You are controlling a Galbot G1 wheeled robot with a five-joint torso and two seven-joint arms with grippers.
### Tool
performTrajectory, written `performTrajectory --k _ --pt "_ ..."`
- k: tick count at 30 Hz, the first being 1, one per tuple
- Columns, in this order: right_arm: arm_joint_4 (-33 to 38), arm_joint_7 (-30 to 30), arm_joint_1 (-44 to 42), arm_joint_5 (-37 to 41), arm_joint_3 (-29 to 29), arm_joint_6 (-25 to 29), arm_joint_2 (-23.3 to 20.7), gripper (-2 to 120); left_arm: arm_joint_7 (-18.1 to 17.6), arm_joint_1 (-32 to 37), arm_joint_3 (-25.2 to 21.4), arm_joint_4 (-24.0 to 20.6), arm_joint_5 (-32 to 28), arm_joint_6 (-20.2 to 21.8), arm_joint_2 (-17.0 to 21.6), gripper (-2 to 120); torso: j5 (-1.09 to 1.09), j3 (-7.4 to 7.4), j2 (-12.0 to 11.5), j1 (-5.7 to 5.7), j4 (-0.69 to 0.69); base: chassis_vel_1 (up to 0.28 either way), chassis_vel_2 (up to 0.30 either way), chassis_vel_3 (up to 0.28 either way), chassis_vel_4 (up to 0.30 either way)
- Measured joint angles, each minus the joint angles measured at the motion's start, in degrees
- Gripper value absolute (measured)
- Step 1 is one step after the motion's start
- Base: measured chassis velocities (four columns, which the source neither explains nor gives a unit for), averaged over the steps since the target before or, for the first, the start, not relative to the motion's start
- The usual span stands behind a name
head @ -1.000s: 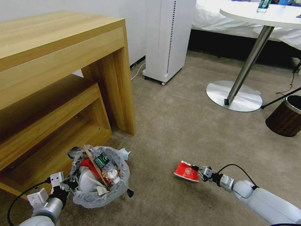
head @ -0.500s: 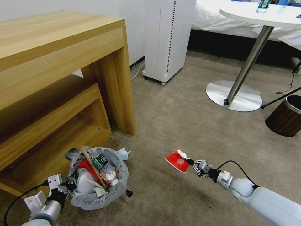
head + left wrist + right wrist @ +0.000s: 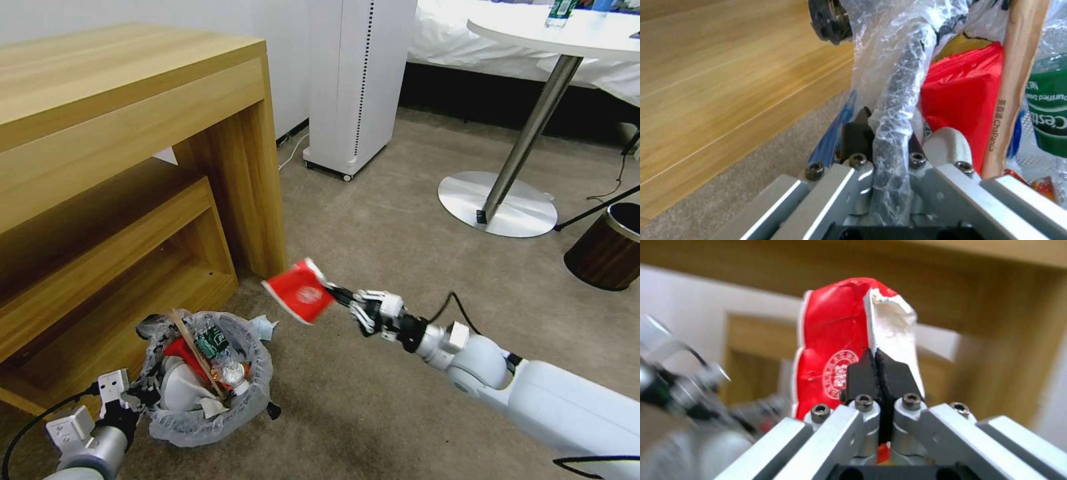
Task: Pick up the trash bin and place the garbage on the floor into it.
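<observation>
Above beige carpet [image 3: 400,220], the right tool [image 3: 337,294] pinches a red paper cup [image 3: 297,291] at the bin's [image 3: 200,427] 1 o'clock; the left wrist view shows the left tool [image 3: 887,133] clamping the bin's rim.

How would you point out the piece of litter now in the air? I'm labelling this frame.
Start at the wooden desk; near its front leg, above the carpet, the right gripper holds a flattened red paper cup. Unlike the litter packed in the trash bin, it hangs alone.

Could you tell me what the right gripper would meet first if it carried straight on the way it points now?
Probably the wooden desk's leg, since the right gripper holding the red paper cup points toward it; depth is uncertain.
</observation>
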Motion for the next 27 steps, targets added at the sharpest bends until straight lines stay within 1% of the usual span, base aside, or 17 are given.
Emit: performTrajectory --k 1,2,5,6,9,10,12,14,15,17,18,21,22,25,27 --pt "1.83 0.4 2.9 1.98 -2.66 -0.96 0.62 0 -0.06 0.0 0.0 -0.34 -0.05 0.16 -0.07 0 0.02 0.0 0.0 0.0 0.0 0.0 0.0 0.0 0.0" --pt "1.83 0.4 2.9 1.98 -2.66 -0.96 0.62 0 -0.06 0.0 0.0 -0.34 -0.05 0.16 -0.07 0 0.02 0.0 0.0 0.0 0.0 0.0 0.0 0.0 0.0" --pt "4.86 1.95 12.61 7.37 -11.63 -3.03 3.33 0 -0.19 0.04 -0.12 -1.17 -0.12 0.4 -0.51 0 0.0 0.0 0.0 0.0 0.01 0.0 0.0 0.0 0.0" --pt "4.86 1.95 12.61 7.37 -11.63 -3.03 3.33 0 -0.19 0.04 -0.12 -1.17 -0.12 0.4 -0.51 0 0.0 0.0 0.0 0.0 0.01 0.0 0.0 0.0 0.0" --pt "5.71 3.49 18.91 11.21 -19.14 -5.32 6.1 0 -0.23 0.22 -0.36 -1.72 -0.13 0.41 -0.96 0 0.0 0.0 0.0 0.0 0.01 0.0 0.0 0.0 0.0" --pt "5.71 3.49 18.91 11.21 -19.14 -5.32 6.1 0 -0.23 0.22 -0.36 -1.72 -0.13 0.41 -0.96 0 0.0 0.0 0.0 0.0 0.01 0.0 0.0 0.0 0.0" --pt "5.38 4.99 23.14 13.09 -25.54 -6.87 8.8 0 -0.24 0.34 -0.55 -2.14 -0.18 0.41 -1.17 0 0.01 0.0 0.0 0.0 0.01 0.0 0.0 0.0 0.0" --pt "4.65 5.66 24.62 13.42 -28.04 -7.41 10.03 0 -0.26 0.36 -0.69 -2.32 -0.3 0.41 -1.21 0 0.0 0.0 0.0 0.0 0.01 0.0 0.0 0.0 0.0" --pt "4.65 5.66 24.62 13.42 -28.04 -7.41 10.03 0 -0.26 0.36 -0.69 -2.32 -0.3 0.41 -1.21 0 0.0 0.0 0.0 0.0 0.01 0.0 0.0 0.0 0.0" --pt "3.15 6.94 26.52 13.93 -31.61 -7.9 12.09 0 -0.29 0.35 -0.85 -2.45 -0.53 0.41 -1.26 0 0.01 0.0 0.0 0.0 0.01 0.0 0.0 0.0 0.0" --pt "3.15 6.94 26.52 13.93 -31.61 -7.9 12.09 0 -0.29 0.35 -0.85 -2.45 -0.53 0.41 -1.26 0 0.01 0.0 0.0 0.0 0.01 0.0 0.0 0.0 0.0" --pt "-0.43 7.95 27.72 14.23 -35.48 -8.14 15.24 0 -0.3 0.3 -1.07 -2.49 -0.95 0.18 -1.42 0 0.01 0.0 0.0 0.0 0.01 0.0 0.0 0.0 0.0" --pt "-0.43 7.95 27.72 14.23 -35.48 -8.14 15.24 0 -0.3 0.3 -1.07 -2.49 -0.95 0.18 -1.42 0 0.01 0.0 0.0 0.0 0.01 0.0 0.0 0.0 0.0" --pt "-3.34 8.38 26.85 13.88 -37.43 -8.14 17.47 0 -0.31 0.39 -1.24 -2.73 -1.24 0.01 -1.76 0 0.01 0.0 0.0 0.0 0.01 0.0 0.0 0.0 0.0" --pt "-4.21 8.67 26.3 13.7 -37.99 -8.14 18.02 0 -0.32 0.51 -1.45 -2.76 -1.39 -0.08 -1.75 0 0.02 0.0 0.0 0.0 0.01 0.0 0.0 0.0 0.0"
